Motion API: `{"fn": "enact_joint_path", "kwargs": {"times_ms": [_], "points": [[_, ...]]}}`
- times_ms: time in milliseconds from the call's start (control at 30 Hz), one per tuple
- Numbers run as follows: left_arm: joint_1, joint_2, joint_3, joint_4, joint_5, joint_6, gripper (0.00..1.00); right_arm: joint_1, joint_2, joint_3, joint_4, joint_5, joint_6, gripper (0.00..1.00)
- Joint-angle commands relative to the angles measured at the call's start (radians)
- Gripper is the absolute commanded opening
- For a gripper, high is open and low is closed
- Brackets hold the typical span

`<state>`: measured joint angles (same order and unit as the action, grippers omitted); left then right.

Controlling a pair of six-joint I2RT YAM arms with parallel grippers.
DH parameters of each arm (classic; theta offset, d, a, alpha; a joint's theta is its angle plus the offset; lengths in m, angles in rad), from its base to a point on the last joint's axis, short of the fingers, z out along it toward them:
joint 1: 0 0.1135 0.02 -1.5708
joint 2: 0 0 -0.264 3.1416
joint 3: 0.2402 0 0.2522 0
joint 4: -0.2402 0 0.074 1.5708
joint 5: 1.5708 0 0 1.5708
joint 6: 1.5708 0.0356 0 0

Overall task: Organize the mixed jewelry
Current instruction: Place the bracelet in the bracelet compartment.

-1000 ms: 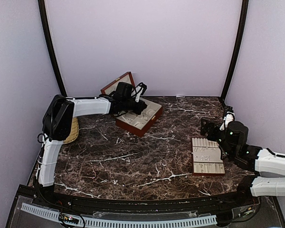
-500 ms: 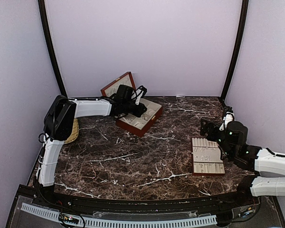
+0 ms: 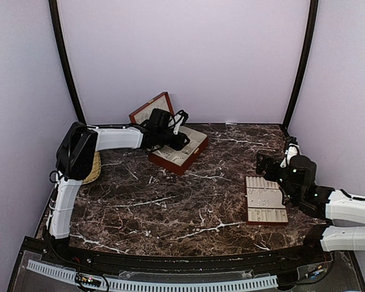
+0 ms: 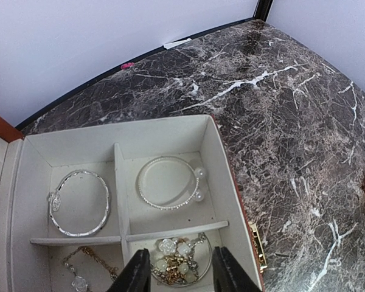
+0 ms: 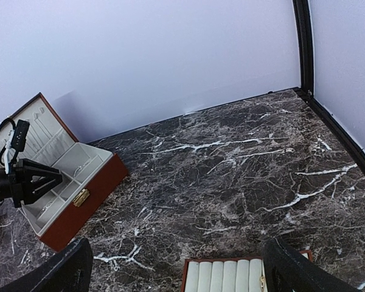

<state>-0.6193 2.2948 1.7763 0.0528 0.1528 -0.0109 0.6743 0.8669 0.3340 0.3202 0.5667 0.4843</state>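
Left wrist view: mixed jewelry [image 4: 173, 260] lying in the four cream-lined compartments of the wooden box [image 4: 210, 164]. Far left, a silver bangle [image 4: 79, 233]. Far right, a thin silver bracelet [image 4: 164, 208] with two pearls at its edge. Near right, a bead cluster [image 4: 169, 248] of pearly pieces on gold links. Near left, a gold chain [image 4: 88, 267], partly cut off by the frame. Straddling the bead cluster, the left gripper [image 4: 177, 277], fingers parted and pinching nothing, the beads lying loose between them. Seen from above, box open at the back left of the marble table [image 3: 188, 207], lid tilted back. Well apart, at the right, the right gripper [image 5: 179, 272] spread wide, holding nothing, over the cream slotted tray [image 5: 222, 277].
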Motion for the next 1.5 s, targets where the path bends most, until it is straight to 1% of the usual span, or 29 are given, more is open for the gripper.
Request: {"fn": "enact_joint_path", "kwargs": {"times_ms": [0,67,133,267,400,533,600,667,700,767,833,867,967,1033,1167,1333,1467], "points": [[0.001,-0.031,0.037,-0.063,0.017,0.001,0.43,0.004,-0.008,0.014,0.020,0.012,0.005,0.98],[0.000,-0.080,0.030,-0.096,0.019,-0.009,0.46,0.003,-0.016,0.014,0.013,0.013,0.006,0.99],[0.000,-0.143,-0.015,-0.096,0.026,-0.028,0.49,0.004,-0.024,0.016,0.007,0.013,0.006,0.98],[-0.001,-0.311,-0.223,-0.056,0.040,-0.062,0.52,0.004,-0.036,0.020,-0.011,0.012,0.006,0.98],[-0.002,-0.475,-0.404,-0.060,0.008,-0.087,0.53,0.004,-0.032,0.031,-0.052,0.004,0.015,0.99],[-0.001,-0.619,-0.542,-0.129,-0.017,-0.112,0.53,0.004,-0.029,0.059,-0.144,0.002,0.050,0.98],[0.000,-0.681,-0.579,-0.175,-0.030,-0.123,0.57,0.002,-0.032,0.077,-0.214,0.005,0.081,0.98],[0.003,-0.732,-0.589,-0.223,-0.032,-0.129,0.62,-0.012,-0.031,0.100,-0.305,0.010,0.135,0.98],[0.006,-0.756,-0.584,-0.254,-0.021,-0.126,0.65,-0.028,-0.031,0.111,-0.382,0.006,0.159,0.98],[0.019,-0.780,-0.559,-0.299,0.007,-0.117,0.70,-0.068,-0.032,0.126,-0.463,-0.018,0.198,0.99],[0.040,-0.784,-0.520,-0.342,0.049,-0.104,0.74,-0.135,-0.036,0.132,-0.511,-0.080,0.218,0.98],[0.054,-0.781,-0.496,-0.363,0.070,-0.093,0.76,-0.179,-0.036,0.130,-0.522,-0.143,0.223,0.99],[0.074,-0.762,-0.443,-0.396,0.099,-0.055,0.76,-0.300,-0.025,0.111,-0.518,-0.274,0.229,0.98],[0.078,-0.749,-0.425,-0.390,0.095,-0.030,0.77,-0.367,0.001,0.103,-0.520,-0.328,0.236,0.98],[0.078,-0.737,-0.435,-0.381,0.096,-0.014,0.77,-0.484,0.068,0.082,-0.506,-0.430,0.264,0.98],[0.077,-0.773,-0.509,-0.372,0.040,0.005,0.77,-0.507,0.098,0.048,-0.510,-0.441,0.277,0.98],[0.076,-0.780,-0.511,-0.366,0.034,0.005,0.77,-0.507,0.099,0.012,-0.468,-0.483,0.274,0.98]]}}
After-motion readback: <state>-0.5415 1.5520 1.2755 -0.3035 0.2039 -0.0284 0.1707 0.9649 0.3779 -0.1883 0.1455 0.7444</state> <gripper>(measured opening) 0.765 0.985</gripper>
